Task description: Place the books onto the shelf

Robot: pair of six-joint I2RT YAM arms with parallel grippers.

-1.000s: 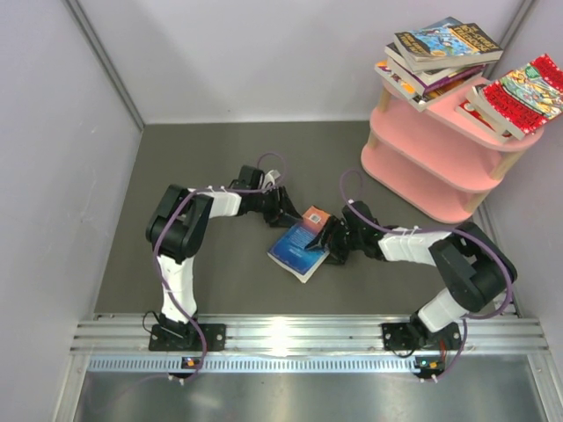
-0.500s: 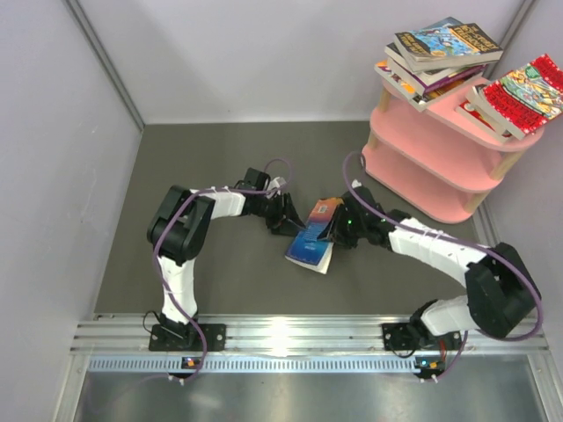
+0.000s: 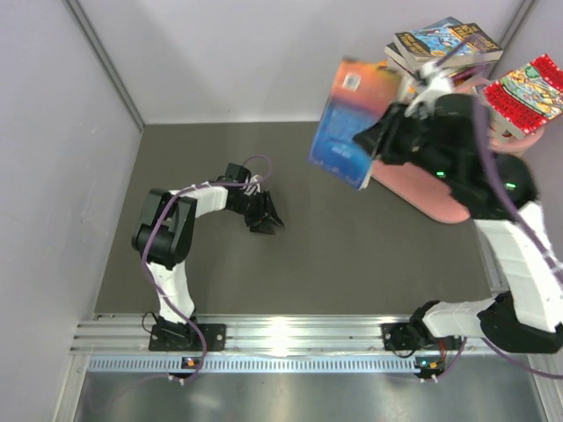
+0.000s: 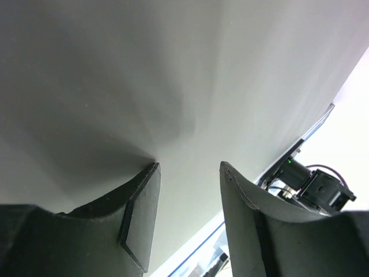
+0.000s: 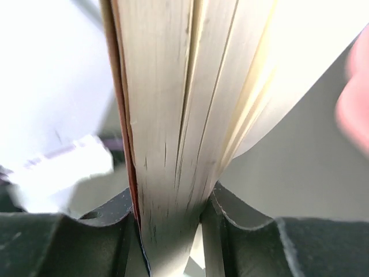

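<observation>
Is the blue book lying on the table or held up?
Held up: the right fingers clamp the blue book, well above the table.

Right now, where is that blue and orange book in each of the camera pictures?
Top external: blue and orange book held high, upper middle, beside the pink shelf.
Left wrist: not in it.
Right wrist: book edge-on, pages filling the centre.
Shared landmark: the right gripper clamping it, seen at the bottom of the right wrist view.
</observation>
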